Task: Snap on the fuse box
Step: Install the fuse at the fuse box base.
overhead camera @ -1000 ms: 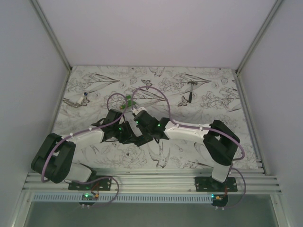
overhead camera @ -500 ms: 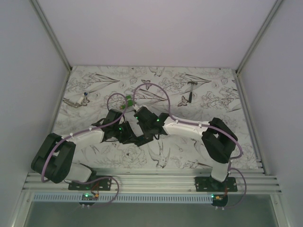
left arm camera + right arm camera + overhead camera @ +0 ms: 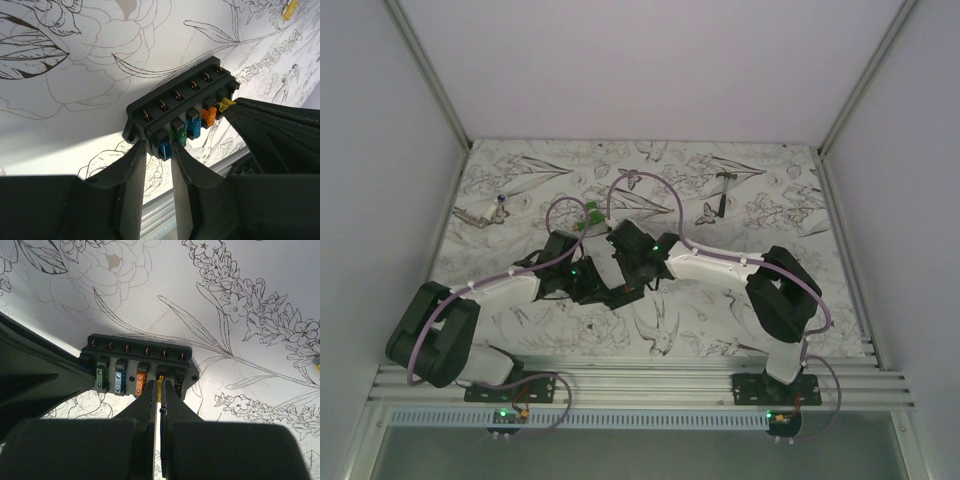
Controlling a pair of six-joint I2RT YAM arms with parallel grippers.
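Note:
The fuse box (image 3: 180,107) is a black oblong block with copper contacts on top and green, blue and orange fuses in its slots. My left gripper (image 3: 159,150) is shut on its end, around a blue fuse. In the right wrist view the fuse box (image 3: 135,352) faces me, and my right gripper (image 3: 159,387) is shut on a thin yellow fuse (image 3: 159,384) at a slot near the box's right end. In the top view both grippers (image 3: 603,270) meet at the table's middle and hide the box.
A small green piece (image 3: 590,213) lies just beyond the grippers. A dark hammer-shaped tool (image 3: 724,190) lies at the back right and a small metal item (image 3: 485,212) at the back left. White walls enclose the table; a metal rail (image 3: 640,385) runs along the near edge.
My right arm has shifted a little to the right, away from the left gripper. The left arm has not moved.

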